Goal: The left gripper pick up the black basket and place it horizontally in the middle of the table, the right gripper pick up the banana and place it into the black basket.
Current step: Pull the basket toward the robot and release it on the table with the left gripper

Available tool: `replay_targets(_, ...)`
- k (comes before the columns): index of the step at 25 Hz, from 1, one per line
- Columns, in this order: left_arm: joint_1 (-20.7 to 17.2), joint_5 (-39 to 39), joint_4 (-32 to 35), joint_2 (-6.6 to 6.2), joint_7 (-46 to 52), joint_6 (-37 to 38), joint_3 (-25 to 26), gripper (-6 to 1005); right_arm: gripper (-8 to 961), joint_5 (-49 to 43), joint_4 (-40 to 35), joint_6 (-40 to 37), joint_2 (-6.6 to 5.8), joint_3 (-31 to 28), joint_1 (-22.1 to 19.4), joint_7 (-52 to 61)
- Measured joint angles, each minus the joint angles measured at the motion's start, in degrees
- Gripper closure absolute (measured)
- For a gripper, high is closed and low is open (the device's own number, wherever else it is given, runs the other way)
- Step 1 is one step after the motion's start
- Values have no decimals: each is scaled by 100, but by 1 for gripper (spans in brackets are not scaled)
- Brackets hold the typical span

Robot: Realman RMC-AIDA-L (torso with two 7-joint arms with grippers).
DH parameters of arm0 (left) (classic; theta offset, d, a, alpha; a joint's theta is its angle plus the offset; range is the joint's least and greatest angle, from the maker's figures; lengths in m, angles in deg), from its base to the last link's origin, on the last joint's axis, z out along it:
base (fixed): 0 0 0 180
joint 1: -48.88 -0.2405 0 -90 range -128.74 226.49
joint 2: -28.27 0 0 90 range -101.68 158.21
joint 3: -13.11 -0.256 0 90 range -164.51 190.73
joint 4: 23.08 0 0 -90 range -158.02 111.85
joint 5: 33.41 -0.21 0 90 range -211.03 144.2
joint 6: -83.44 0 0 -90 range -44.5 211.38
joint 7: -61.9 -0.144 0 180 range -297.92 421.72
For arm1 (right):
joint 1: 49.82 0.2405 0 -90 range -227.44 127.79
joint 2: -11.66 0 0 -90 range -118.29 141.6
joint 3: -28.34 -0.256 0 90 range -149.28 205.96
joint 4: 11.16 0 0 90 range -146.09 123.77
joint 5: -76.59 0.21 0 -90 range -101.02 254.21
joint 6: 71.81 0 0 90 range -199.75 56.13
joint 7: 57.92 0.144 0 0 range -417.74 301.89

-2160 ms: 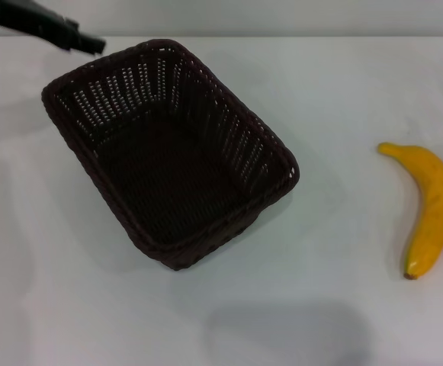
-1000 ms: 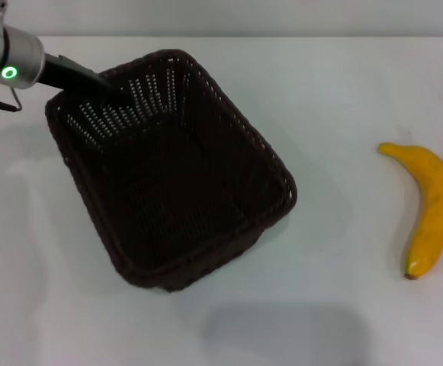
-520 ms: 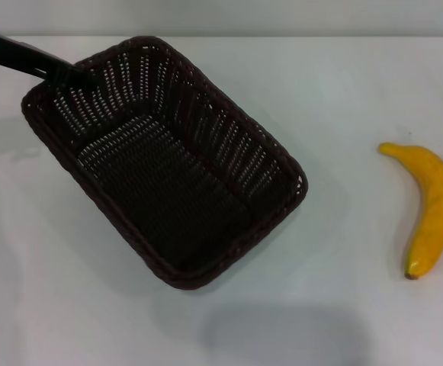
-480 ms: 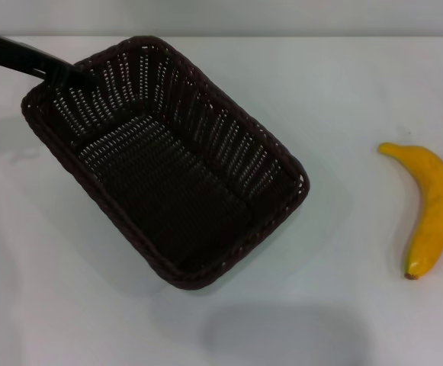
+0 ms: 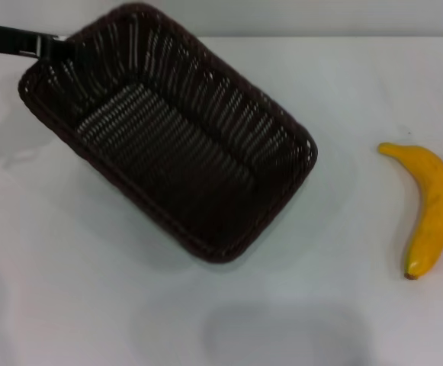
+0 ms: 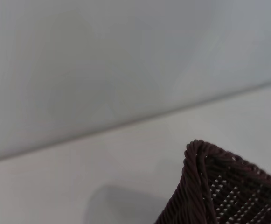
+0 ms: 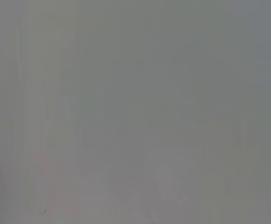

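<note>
The black basket [image 5: 168, 137] hangs tilted above the table [image 5: 358, 91], lying diagonally from far left to near right. My left gripper [image 5: 49, 47] reaches in from the far left and is shut on the rim at the basket's far-left corner. That braided corner also shows in the left wrist view [image 6: 198, 177]. The banana [image 5: 431, 210] lies alone on the table at the right, its brown tip toward me. My right gripper is out of view; the right wrist view shows only plain grey.
The table's far edge meets a grey wall [image 5: 320, 15] at the back. A soft shadow [image 5: 282, 335] lies on the table near the front edge. White tabletop separates the basket from the banana.
The basket has come up off the table and swung with the left gripper; its near corner has shifted right toward the banana. The banana has not moved.
</note>
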State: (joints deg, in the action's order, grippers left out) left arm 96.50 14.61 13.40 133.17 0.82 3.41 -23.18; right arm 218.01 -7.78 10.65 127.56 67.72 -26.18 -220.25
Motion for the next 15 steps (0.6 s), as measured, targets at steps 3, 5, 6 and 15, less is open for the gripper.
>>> replay_targets(3, -319, 645, 177, 24, 16, 5, 4, 812, 81, 0, -17, -14, -7, 0, -8, 0)
replay_targets(5, -531, 1063, 290, 51, 21, 31, 5, 812, 81, 0, -27, -26, -15, -1, -9, 0)
replay_targets(6, -625, 1275, 299, 57, 24, 39, 22, 812, 81, 0, -32, -35, -21, -11, -9, 0)
replay_targets(15, -1345, 2529, 269, 322, 15, 127, 424, 812, 81, 20, -289, -317, -37, -50, -25, -49)
